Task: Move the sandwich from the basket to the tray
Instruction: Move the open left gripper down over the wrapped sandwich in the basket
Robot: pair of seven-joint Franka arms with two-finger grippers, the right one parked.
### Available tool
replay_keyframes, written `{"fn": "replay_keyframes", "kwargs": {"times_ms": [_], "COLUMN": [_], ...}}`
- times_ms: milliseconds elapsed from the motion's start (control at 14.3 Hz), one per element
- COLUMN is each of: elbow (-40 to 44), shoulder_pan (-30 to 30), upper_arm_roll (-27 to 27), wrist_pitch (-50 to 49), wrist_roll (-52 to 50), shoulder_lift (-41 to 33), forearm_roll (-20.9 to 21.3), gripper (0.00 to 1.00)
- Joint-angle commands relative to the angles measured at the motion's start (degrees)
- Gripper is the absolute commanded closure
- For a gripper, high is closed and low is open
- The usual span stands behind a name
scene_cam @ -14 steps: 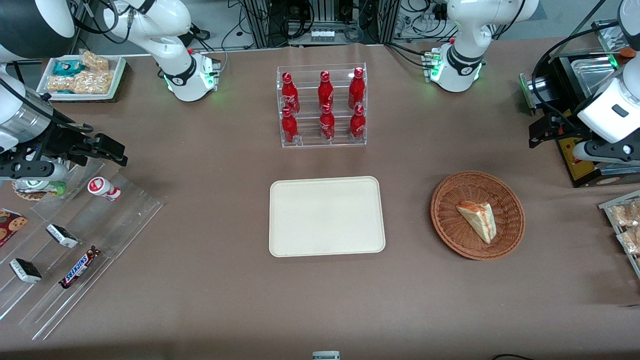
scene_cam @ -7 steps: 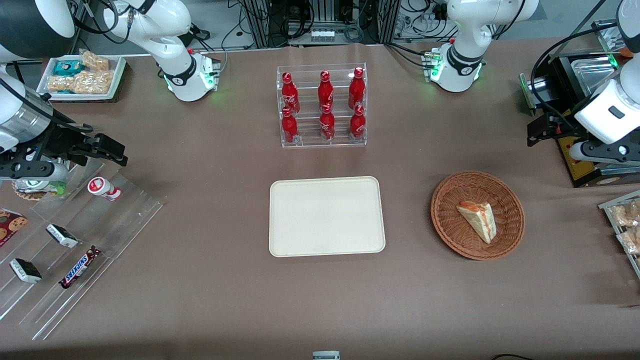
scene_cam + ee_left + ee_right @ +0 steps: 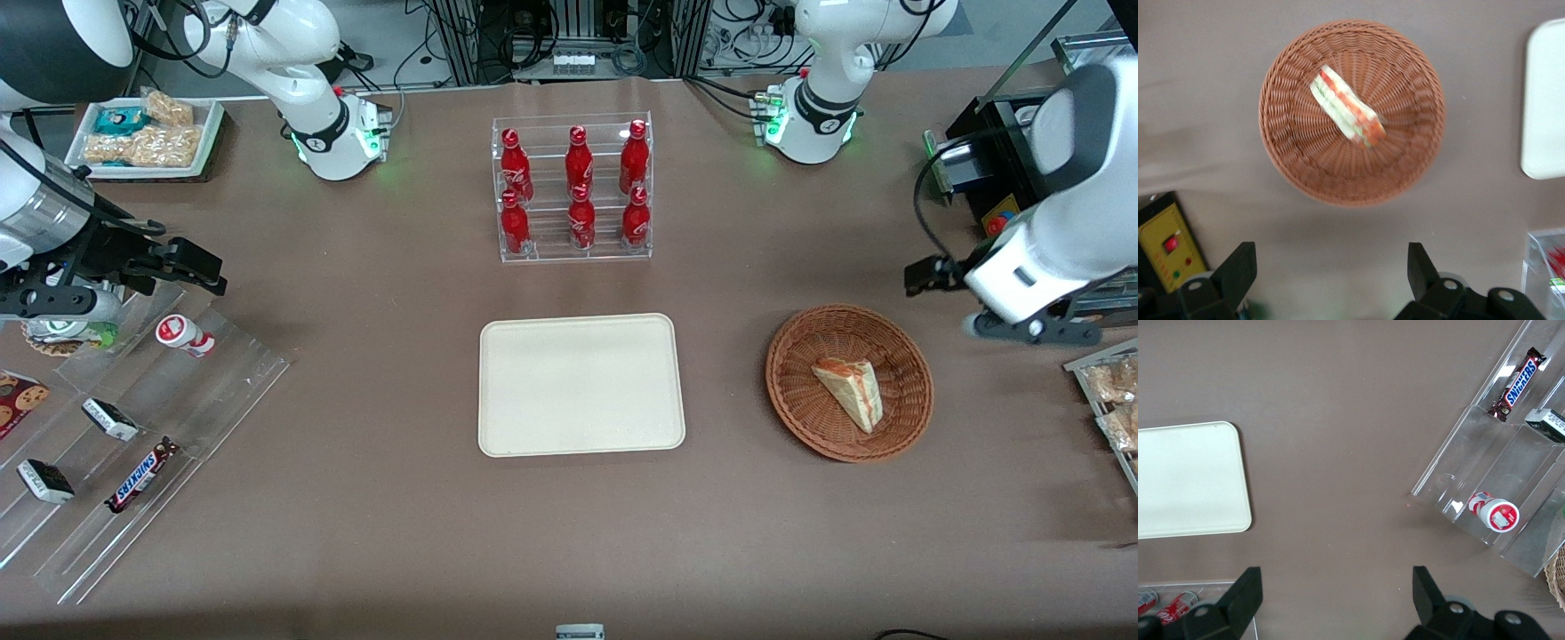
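Overhead, the pincer (image 3: 1328,277) (fingers apart) hovers near the woven basket (image 3: 1291,160) holding the wedge sandwich (image 3: 1346,107).

A robotics lab: cable-strewn equipment racks (image 3: 569,36) edge a brown table (image 3: 400,533) staged with shop snacks

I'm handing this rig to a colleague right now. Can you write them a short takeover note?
Gripper: open, holding nothing, hanging above the table beside the basket, toward the working arm's end.
Sandwich: lying in the basket, untouched.
Tray: bare, on the table in front of the rack of red bottles, toward the parked arm's end from the basket.
Done: nothing placed yet.
Left: bring the gripper over the sandwich, lower, grasp, lift it out, carry it to the tray, release.
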Motion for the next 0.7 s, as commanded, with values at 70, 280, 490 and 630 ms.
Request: {"fn": "replay_keyframes", "kwargs": {"times_ms": [70,280,490,630], "elbow": [-13.76,-21.33,-21.88,-21.53], "shoulder_pan": [0.44,0.52,0.35,0.26], "upper_arm_roll": [-0.55,-0.46,-0.46,-0.46], "wrist_pitch": [15.57,28.15,33.88,36.78], "wrist_roll": [-5.11,-10.29,-25.12,-33.48], "shoulder_lift": [-1.16,-0.46,2.70,4.46], "forearm_roll": [1.26,1.26,1.26,1.17], "gripper": [0.00,0.00,0.00,0.00]}}
